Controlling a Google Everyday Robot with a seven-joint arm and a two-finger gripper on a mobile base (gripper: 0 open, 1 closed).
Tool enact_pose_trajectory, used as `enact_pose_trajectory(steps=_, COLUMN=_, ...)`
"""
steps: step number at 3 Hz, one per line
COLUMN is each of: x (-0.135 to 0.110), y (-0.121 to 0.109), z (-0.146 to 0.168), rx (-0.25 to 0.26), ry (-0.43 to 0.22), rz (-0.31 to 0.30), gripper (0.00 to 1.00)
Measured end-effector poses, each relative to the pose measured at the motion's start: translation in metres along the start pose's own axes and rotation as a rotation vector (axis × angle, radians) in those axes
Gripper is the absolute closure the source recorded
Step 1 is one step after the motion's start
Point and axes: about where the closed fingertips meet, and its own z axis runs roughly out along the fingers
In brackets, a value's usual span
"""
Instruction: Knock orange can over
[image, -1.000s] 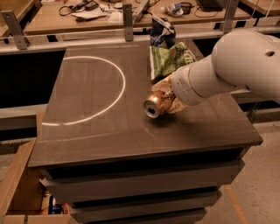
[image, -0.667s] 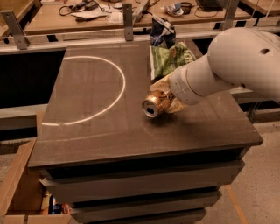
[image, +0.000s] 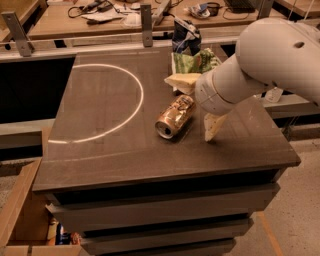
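Observation:
The orange can (image: 175, 116) lies on its side on the dark table (image: 110, 150), its silver top facing front left. My gripper (image: 197, 105) is just right of the can. Its two pale fingers are spread wide, one (image: 182, 81) behind the can and one (image: 214, 126) to its right front. Neither finger holds the can. The white arm (image: 265, 55) reaches in from the right.
A green chip bag (image: 195, 62) and a dark blue snack bag (image: 186, 37) stand at the table's back right, just behind my gripper. A bright ring of light (image: 135, 95) marks the table's left half. A cardboard box (image: 20, 210) sits on the floor at the left.
My gripper has opened but stayed right beside the can. The can now lies free on its side on the table.

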Motion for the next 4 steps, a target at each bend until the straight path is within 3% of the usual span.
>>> enact_pose_trajectory(steps=2, x=0.0, y=-0.001, z=-0.002, rx=-0.001, ry=0.0, rz=0.001, gripper=0.0)
enact_pose_trajectory(steps=4, x=0.03, y=-0.045, z=-0.043, rx=0.197, ry=0.03, rz=0.265, gripper=0.0)
